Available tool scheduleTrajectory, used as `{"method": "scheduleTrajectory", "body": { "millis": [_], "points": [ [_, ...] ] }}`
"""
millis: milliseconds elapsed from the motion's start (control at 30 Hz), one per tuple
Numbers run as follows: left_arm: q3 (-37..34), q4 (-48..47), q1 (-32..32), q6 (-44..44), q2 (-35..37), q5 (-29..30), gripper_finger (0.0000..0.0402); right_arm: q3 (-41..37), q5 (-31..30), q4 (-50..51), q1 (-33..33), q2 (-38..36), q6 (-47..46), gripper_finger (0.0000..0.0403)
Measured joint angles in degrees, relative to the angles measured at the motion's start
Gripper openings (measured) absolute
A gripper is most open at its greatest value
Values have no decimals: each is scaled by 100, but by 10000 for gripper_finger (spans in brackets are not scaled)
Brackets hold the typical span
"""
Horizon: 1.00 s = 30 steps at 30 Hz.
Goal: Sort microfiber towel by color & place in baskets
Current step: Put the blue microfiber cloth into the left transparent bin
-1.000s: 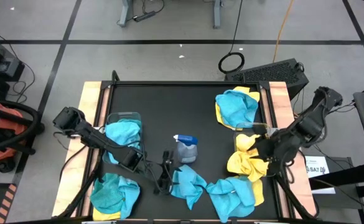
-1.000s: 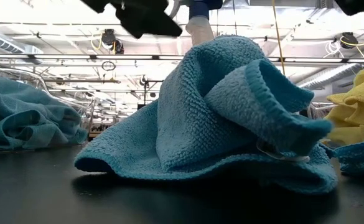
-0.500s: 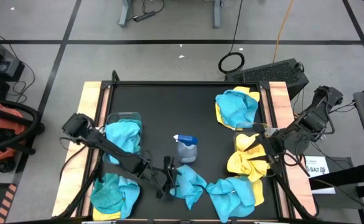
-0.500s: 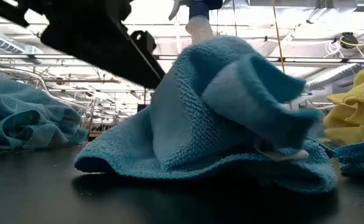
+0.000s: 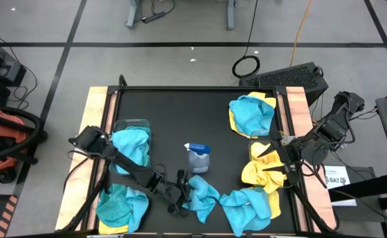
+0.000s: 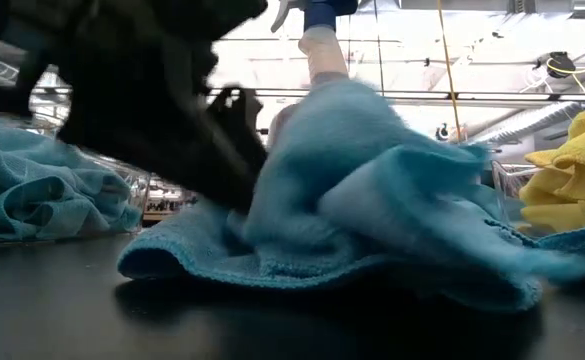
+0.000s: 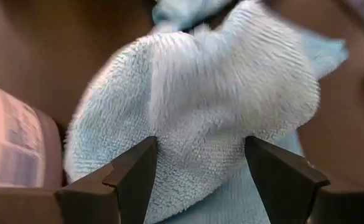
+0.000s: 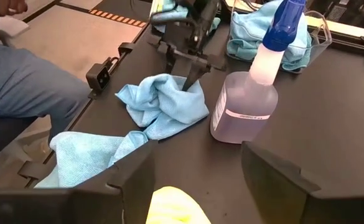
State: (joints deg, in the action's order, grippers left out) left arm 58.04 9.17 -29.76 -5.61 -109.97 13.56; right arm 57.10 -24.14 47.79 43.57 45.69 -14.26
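overhead, table-level, two wrist close-ups

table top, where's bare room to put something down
The widest bare patch of table lies beyond the spray bottle, between the left basket and the far-right towel pile. The near edge is crowded: towels and the left gripper.

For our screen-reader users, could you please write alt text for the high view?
The left gripper reaches open into a crumpled teal towel near the table's front, below a spray bottle. The right gripper hangs open over yellow towels in the right basket; more teal towels fill the left basket.
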Motion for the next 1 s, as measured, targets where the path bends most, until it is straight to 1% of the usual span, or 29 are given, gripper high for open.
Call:
{"method": "scheduleTrajectory", "body": {
  "millis": [133, 300, 367, 433, 467, 533, 633, 667, 833, 1000],
  "points": [
    [0, 17, 11, -138, -275, -4, 251, 0, 0, -4, 0, 0, -2, 221],
    [17, 71, 28, -318, -423, -4, 251, 0, -7, -4, 0, 0, -3, 221],
    [17, 75, 52, -448, -439, -4, 241, 0, -9, -2, 0, 2, -3, 221],
    [17, 72, 72, -453, -439, -5, 215, 0, -11, -4, 0, 2, -4, 221],
    [17, 67, 74, -436, -441, -4, 194, 0, -12, -4, 0, 2, -4, 221],
    [16, 59, 76, -312, -444, -36, 140, 0, -13, -11, 0, 2, -22, 221],
    [13, 75, 77, -127, -446, -157, 40, 0, -13, -15, 0, 4, -137, 221],
    [10, 86, 82, -82, -446, -180, 23, 0, -12, -15, 0, 4, -157, 221],
    [77, 20, 71, 165, -407, -180, 14, 0, -11, -24, 0, 7, -264, 221],
    [180, -654, 48, 464, 19, -210, 9, 0, -9, -50, 0, 7, -264, 221]
  ]
}}
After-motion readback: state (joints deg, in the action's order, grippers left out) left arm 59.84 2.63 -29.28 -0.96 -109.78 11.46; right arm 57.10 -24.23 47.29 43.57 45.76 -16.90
